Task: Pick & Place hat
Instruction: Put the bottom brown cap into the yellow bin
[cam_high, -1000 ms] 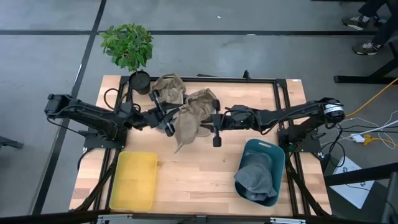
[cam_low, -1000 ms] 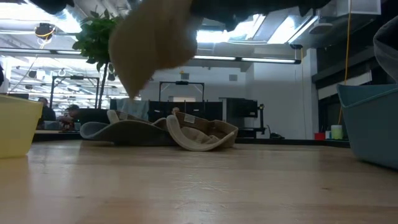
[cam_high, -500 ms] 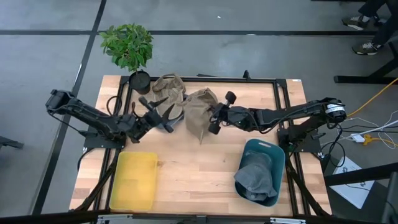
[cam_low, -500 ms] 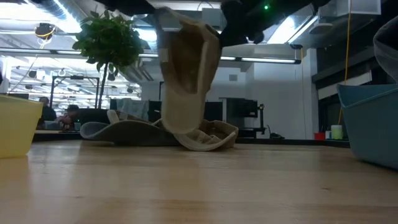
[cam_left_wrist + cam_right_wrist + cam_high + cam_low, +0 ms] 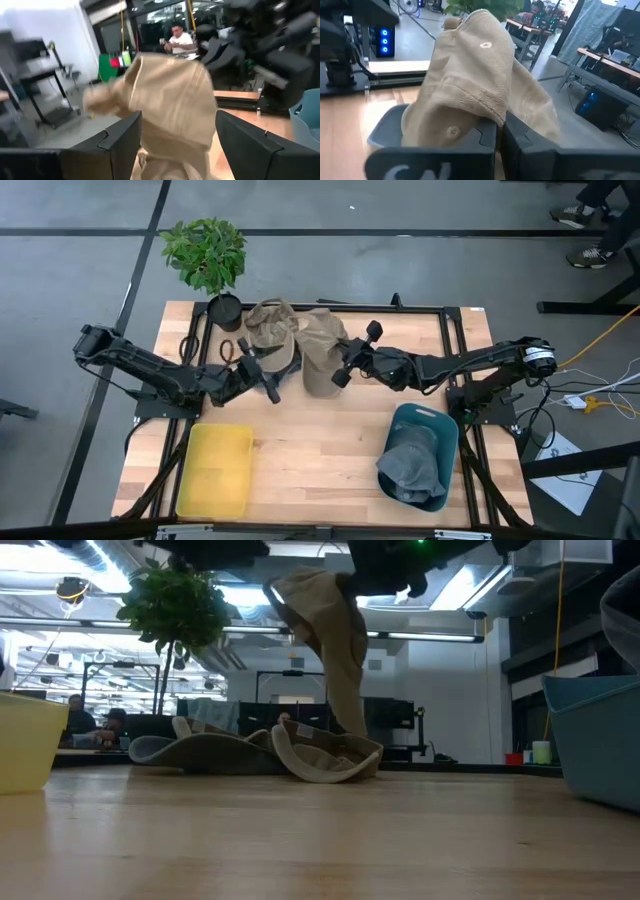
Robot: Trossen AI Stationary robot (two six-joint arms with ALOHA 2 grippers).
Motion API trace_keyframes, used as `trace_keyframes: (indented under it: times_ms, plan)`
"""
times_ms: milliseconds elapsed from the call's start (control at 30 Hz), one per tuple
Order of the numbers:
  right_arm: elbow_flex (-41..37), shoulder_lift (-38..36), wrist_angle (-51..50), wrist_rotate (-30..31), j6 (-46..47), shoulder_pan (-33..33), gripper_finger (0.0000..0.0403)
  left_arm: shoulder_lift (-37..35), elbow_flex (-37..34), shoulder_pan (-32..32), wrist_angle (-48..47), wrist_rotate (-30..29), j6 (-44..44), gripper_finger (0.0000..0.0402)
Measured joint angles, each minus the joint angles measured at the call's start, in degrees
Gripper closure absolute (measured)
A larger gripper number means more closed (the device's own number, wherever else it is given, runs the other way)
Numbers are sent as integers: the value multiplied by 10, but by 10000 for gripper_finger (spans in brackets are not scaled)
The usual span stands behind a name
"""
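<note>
The right gripper [image 5: 344, 365] is pinching a tan bucket hat [image 5: 318, 358] at mid-table, its dark fingers [image 5: 492, 145] pressed together on the fabric, which is bunching up directly over them in the right wrist view [image 5: 470, 75]. In the low view the hat [image 5: 335, 650] is hanging clear of the wooden table [image 5: 320, 840], draping down from the gripper with its lower edge dangling just above another tan hat [image 5: 325, 758] that is lying brim-up on the boards. The left gripper [image 5: 262, 375] is sitting just beside the hanging hat, its fingers [image 5: 117, 145] spread apart and gripping nothing, with the held hat [image 5: 170, 100] filling the space ahead of them. Nearer the front edge, a yellow bin [image 5: 216, 470] is resting on the left and a teal bin [image 5: 430, 435] with a grey hat [image 5: 412, 465] inside on the right. Farther back, a third tan hat [image 5: 268, 325] is lying flat, and beyond it a potted plant [image 5: 206, 255] is standing at the table's far-left corner.
</note>
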Motion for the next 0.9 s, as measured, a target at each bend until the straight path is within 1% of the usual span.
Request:
trace_keyframes:
  times_ms: [100,167,300,400,500,600,767,900]
  plan:
    - [0,0,13,0,-11,0,395,9,0,23,-16,2,-59,155]
    - [0,0,23,0,-19,0,395,15,0,38,-23,23,-99,155]
    - [0,0,56,0,-42,0,395,25,0,72,-26,125,-172,152]
    - [0,0,73,0,-57,0,395,37,0,98,-24,197,-207,151]
    - [0,0,79,-1,-63,0,395,55,0,116,-9,242,-229,151]
    - [0,0,78,-1,-69,0,395,71,0,124,31,260,-229,151]
    - [0,0,80,0,-70,0,395,93,0,132,87,264,-224,151]
    - [0,0,83,-5,-70,0,395,115,0,142,124,284,-228,151]
